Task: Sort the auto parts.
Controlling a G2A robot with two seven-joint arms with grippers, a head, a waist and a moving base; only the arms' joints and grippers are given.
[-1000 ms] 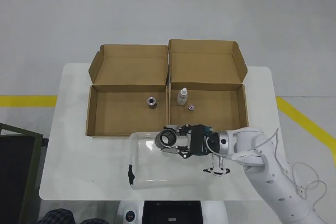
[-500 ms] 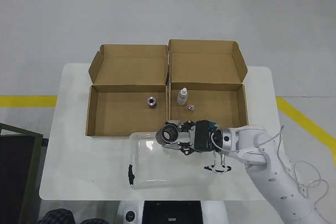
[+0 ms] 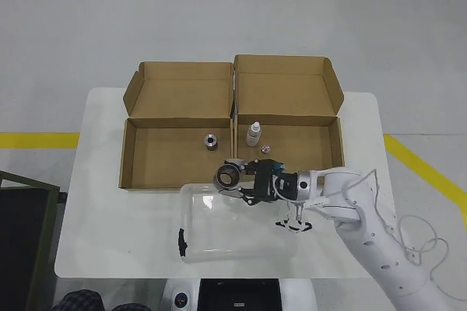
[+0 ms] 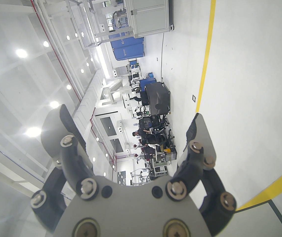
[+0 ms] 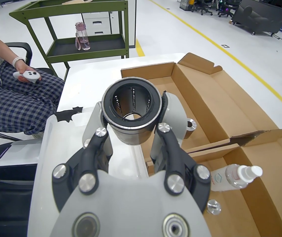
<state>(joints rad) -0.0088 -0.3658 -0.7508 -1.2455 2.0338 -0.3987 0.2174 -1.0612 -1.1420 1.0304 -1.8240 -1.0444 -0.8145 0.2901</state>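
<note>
Nearest on the desk [image 3: 101, 202] lies a clear tray [image 3: 218, 241]. Above its far edge the right tool [image 5: 132, 114] clamps a bearing [image 5: 128, 130], just short of the left box [image 3: 144, 159], which holds a metal ring [image 3: 210, 141]. The left tool [image 4: 131, 134] gapes, empty.

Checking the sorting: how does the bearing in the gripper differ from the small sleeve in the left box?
The bearing is larger, with a black-rimmed bore; the sleeve is small and plain silver. The bearing is held in the right gripper; the sleeve rests free on the floor of the left box. Both are hollow metal cylinders.
</note>
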